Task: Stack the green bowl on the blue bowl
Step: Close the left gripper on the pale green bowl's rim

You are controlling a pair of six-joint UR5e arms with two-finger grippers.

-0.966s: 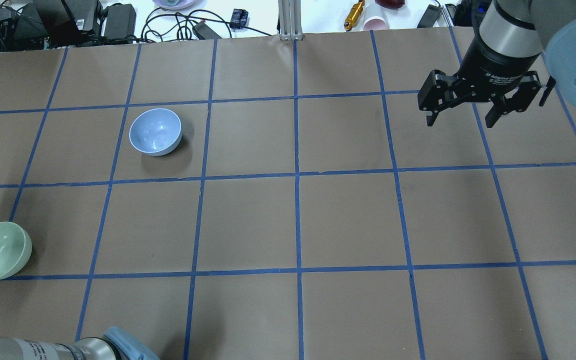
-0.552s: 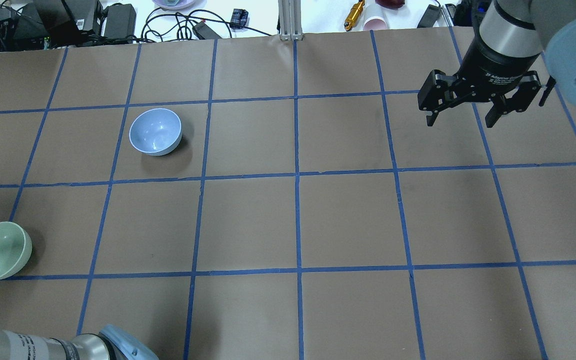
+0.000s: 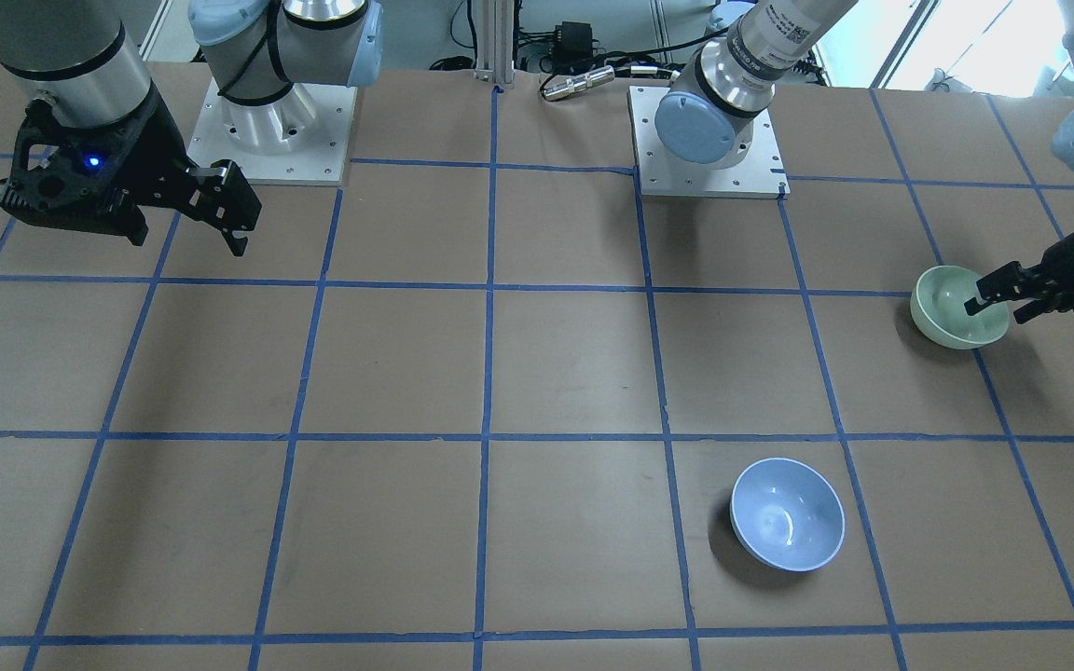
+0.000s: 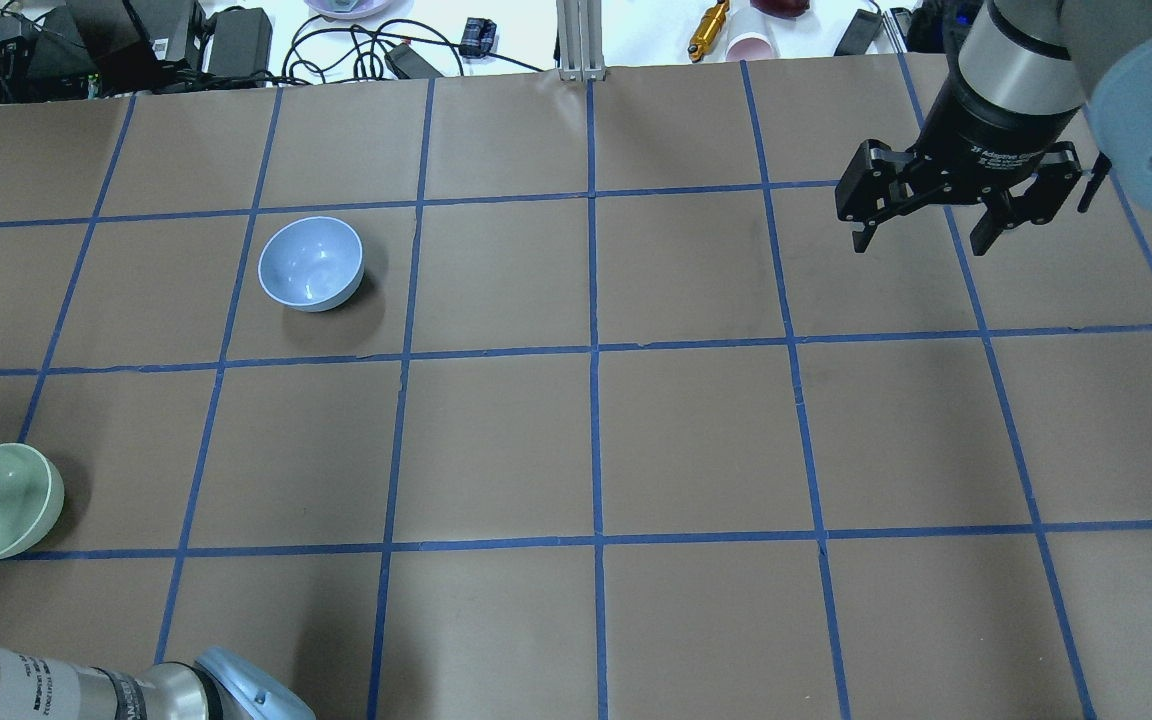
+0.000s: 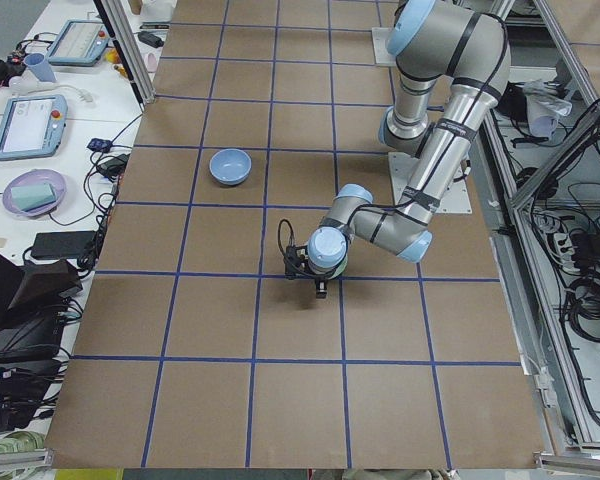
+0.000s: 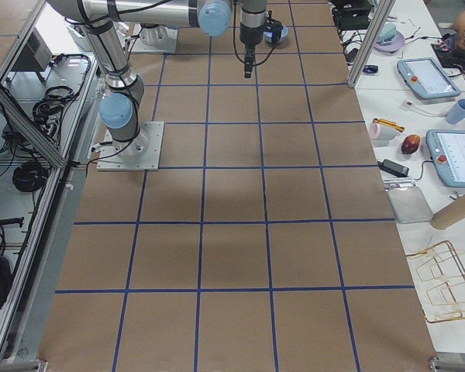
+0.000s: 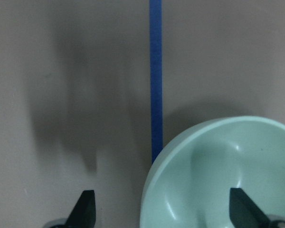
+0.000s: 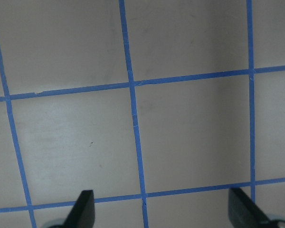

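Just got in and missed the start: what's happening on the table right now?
The left gripper is open at the green bowl, with one finger over the bowl's inside and the other outside its rim; it has not yet closed on it. The blue bowl sits by itself farther out on the table, empty and untouched. The right gripper hangs open above bare table on the other side, away from both bowls.
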